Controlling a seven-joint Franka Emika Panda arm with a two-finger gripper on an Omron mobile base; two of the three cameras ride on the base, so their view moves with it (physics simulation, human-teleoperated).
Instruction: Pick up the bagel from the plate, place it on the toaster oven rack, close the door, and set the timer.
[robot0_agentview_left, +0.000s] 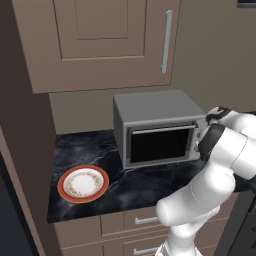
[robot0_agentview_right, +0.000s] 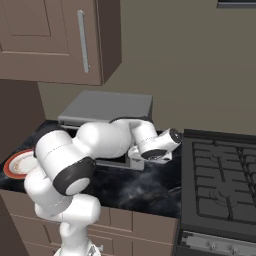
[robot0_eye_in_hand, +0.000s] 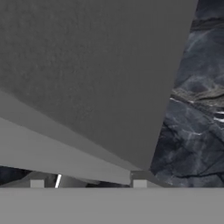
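Note:
The toaster oven (robot0_agentview_left: 152, 107) stands on the dark marble counter with its dark-glass door (robot0_agentview_left: 160, 145) shut. The rack is hidden behind the door. To the oven's left lies the red-rimmed plate (robot0_agentview_left: 62, 185) with nothing on it; its edge also peeks out behind my arm (robot0_agentview_right: 12, 165). The bagel is out of view. My gripper (robot0_agentview_right: 136, 161) is pressed up against the oven's right front corner, by the control side. My own wrist hides the fingers, so their state is unclear. The hand view looks along a grey oven wall (robot0_eye_in_hand: 87, 74) very close up.
A brown wall cabinet (robot0_agentview_left: 100, 40) with a silver handle hangs low above the oven. A black stove (robot0_agentview_right: 220, 175) adjoins the counter on the right. Bare marble counter (robot0_agentview_left: 140, 187) stretches in front of the oven, with drawers (robot0_agentview_left: 145, 220) below.

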